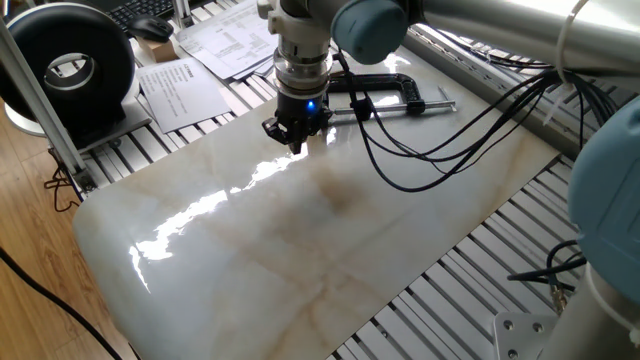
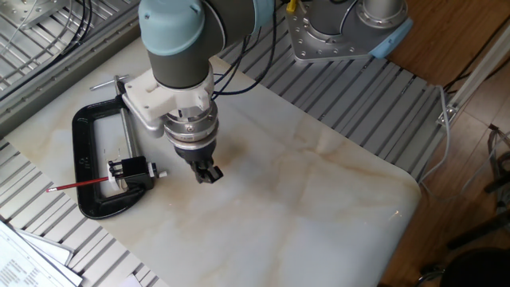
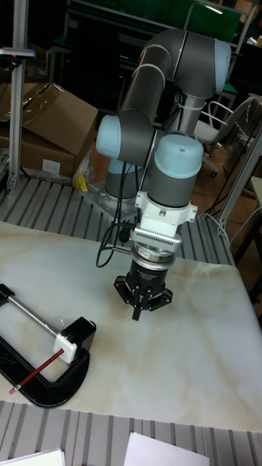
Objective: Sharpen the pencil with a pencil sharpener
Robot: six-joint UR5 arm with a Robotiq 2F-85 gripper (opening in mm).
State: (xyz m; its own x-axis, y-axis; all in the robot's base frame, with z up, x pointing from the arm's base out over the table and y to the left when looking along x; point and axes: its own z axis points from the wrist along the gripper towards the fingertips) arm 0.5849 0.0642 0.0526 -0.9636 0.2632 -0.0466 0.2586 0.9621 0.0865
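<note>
The red pencil (image 2: 80, 184) lies level with its tip pushed into the small pencil sharpener (image 2: 131, 169), which a black C-clamp (image 2: 84, 159) holds at the left of the marble slab. In the tall fixed view the pencil (image 3: 33, 373) and the white sharpener face (image 3: 70, 347) sit at the lower left. My gripper (image 2: 209, 174) points down over the slab, a short way right of the sharpener and apart from it. Its fingers are shut with nothing between them. The same gripper (image 1: 293, 135) (image 3: 142, 306) hangs just above the stone.
The marble slab (image 1: 300, 240) rests on a slatted aluminium table. Loose papers (image 1: 185, 85), a keyboard and a round black device (image 1: 70, 60) lie beyond the slab's edge. Black cables (image 1: 440, 140) trail from the arm over the clamp side.
</note>
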